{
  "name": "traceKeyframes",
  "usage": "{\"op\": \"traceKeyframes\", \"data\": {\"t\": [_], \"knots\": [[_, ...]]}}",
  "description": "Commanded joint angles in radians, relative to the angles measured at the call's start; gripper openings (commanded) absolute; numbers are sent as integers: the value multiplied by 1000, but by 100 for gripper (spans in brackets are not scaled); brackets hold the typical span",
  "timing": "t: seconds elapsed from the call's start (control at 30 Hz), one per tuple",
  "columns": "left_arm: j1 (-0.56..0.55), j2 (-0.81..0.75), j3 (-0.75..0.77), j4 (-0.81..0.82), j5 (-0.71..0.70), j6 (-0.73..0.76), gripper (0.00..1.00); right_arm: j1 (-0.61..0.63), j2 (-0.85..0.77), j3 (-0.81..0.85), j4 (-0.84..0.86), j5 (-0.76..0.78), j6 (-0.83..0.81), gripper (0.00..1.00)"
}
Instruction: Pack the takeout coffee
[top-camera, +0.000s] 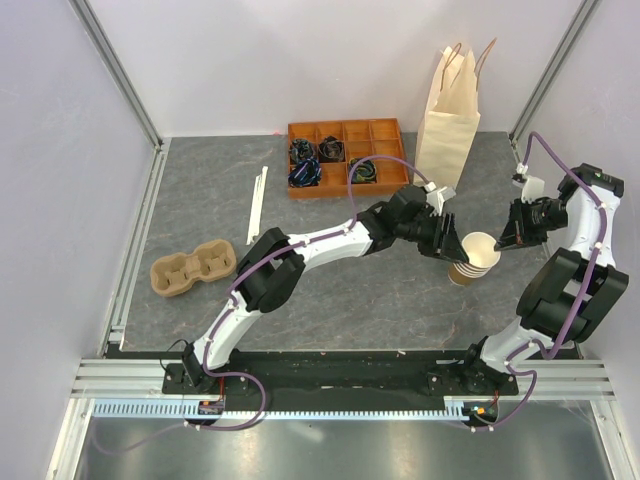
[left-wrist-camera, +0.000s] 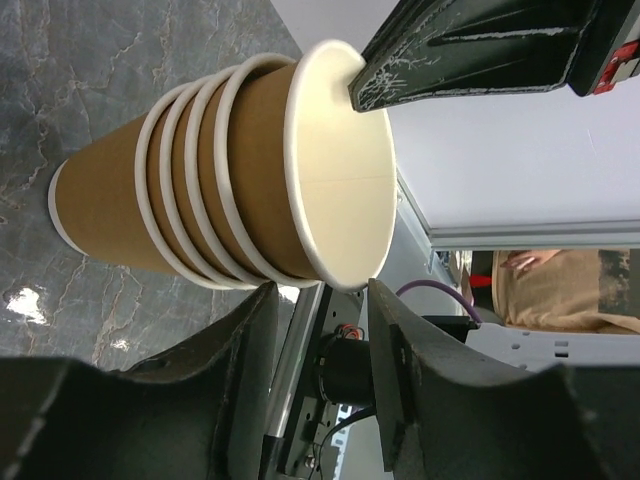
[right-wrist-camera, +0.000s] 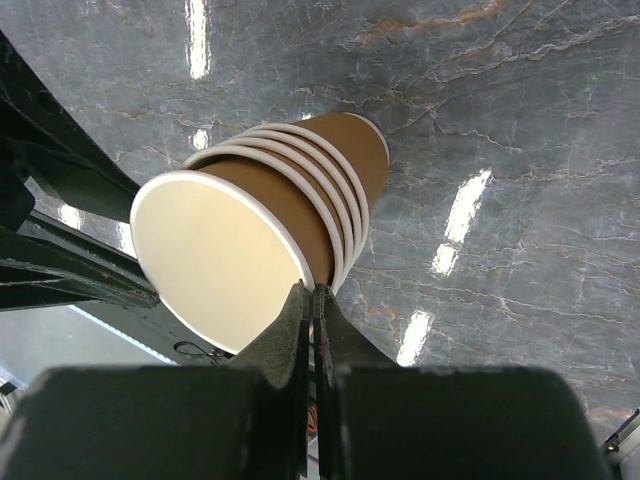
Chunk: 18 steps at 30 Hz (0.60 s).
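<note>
Right gripper (right-wrist-camera: 311, 296), pressed together, points at the lidless cup stack (right-wrist-camera: 345, 150) near the tabletop's (right-wrist-camera: 520, 120) right edge; left gripper (left-wrist-camera: 366, 190) straddles its top rim, pinch uncertain.

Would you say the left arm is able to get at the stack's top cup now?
Probably yes: the left gripper has its fingers either side of the top paper cup's rim, and the shut right gripper nearby blocks neither.

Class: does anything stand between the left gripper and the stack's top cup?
Nothing visible does. The left gripper straddles the top cup at its rim, one finger over the mouth, one outside. The shut right gripper sits opposite.
</note>
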Motion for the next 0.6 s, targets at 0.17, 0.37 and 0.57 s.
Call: {"op": "traceKeyframes", "data": {"t": [0.17,0.37,0.57], "knots": [[8,-116,-67,107,25,-54,53,4,-28,40,-115,-19,-16,0],[14,-139,-71,148,41,-73,57,4,-43,63,-117,-25,-19,0],[22,-161,-87,153,48,-66,66,2,-82,124,-117,-5,-1,0]]}}
